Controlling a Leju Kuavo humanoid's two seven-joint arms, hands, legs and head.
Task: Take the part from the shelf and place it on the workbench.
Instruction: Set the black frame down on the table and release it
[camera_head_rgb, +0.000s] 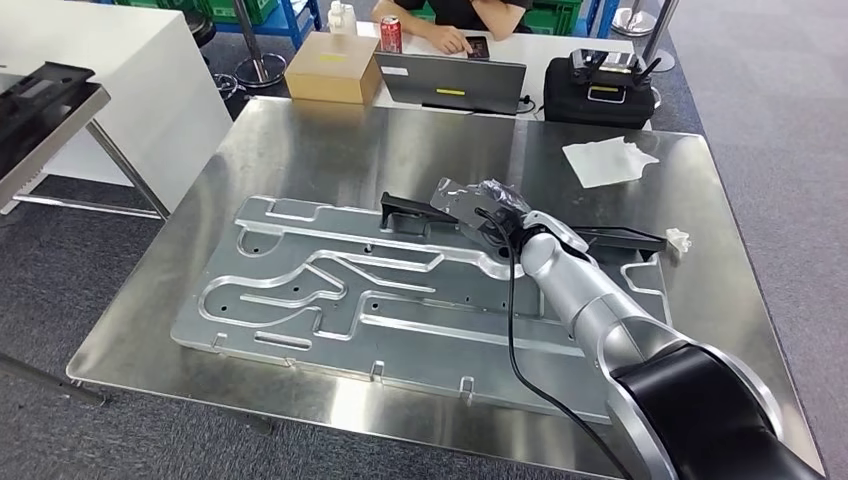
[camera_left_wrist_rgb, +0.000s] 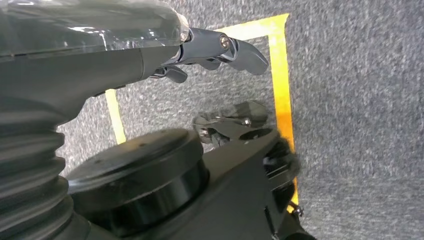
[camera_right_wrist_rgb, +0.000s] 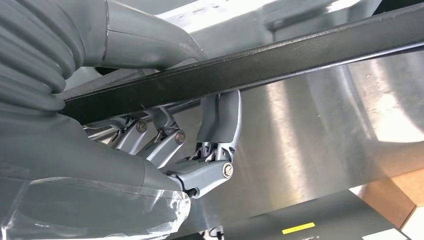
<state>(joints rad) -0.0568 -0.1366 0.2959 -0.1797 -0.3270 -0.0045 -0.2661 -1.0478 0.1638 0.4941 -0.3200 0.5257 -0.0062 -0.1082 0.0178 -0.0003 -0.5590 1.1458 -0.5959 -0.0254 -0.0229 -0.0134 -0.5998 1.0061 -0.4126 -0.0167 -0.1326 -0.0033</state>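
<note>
Head view shows the right hand (camera_head_rgb: 490, 212) gripping the black part (camera_head_rgb: 520, 225) over the workbench (camera_head_rgb: 330, 150); releasing unevenly could tip it.

Top centre of the head view: an open laptop (camera_head_rgb: 452, 82), with a cardboard box (camera_head_rgb: 333, 67) to its left and a red can (camera_head_rgb: 390, 34) behind. A black case (camera_head_rgb: 600, 92) sits at upper right — a crumpled white cloth (camera_head_rgb: 605, 161) lies just below it.

The right hand (camera_head_rgb: 487, 212) covers the middle of the long black part (camera_head_rgb: 520, 225). A person (camera_head_rgb: 455, 15) beyond the workbench (camera_head_rgb: 330, 150) is cut off by the top edge.
</note>
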